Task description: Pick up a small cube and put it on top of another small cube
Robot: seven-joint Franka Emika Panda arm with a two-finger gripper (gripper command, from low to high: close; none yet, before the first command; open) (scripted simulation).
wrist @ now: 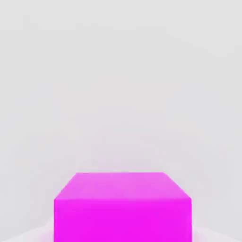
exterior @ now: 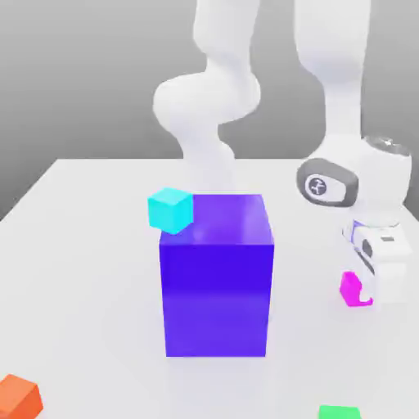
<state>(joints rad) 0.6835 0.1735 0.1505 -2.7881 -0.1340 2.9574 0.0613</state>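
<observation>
Exterior view: one white surface [exterior: 90,245] carries the whole scene, and one white robot arm [exterior: 344,90] bends down over it toward the exterior view's right.

One big blue-violet block [exterior: 217,278] stands near the middle of the surface, by far the largest thing on it.

Four small cubes are in sight, one of each colour. The cyan cube [exterior: 170,209] shows at the block's upper corner on the exterior view's left; it rests on the block. The orange cube [exterior: 20,396] lies at the near corner on the exterior view's left, cut off by the picture's edge and well apart from the rest. The green cube [exterior: 339,412] shows just its top at the near edge, toward the exterior view's right.

The small cube [exterior: 353,290], magenta-pink, sits on the surface to the exterior view's right of the block, apart from it, directly under the arm's lowered hand. The tool [exterior: 366,288] is down at this cube, and the white hand covers part of it; its fingers are not drawn in to their tightest. From here it cannot be made out whether they truly grip the cube or only stand beside it.

In the hand view the same small cube [wrist: 123,208] appears close up, one flat top and one front face showing, with bare white surface [wrist: 118,94] stretching away beyond it.
</observation>
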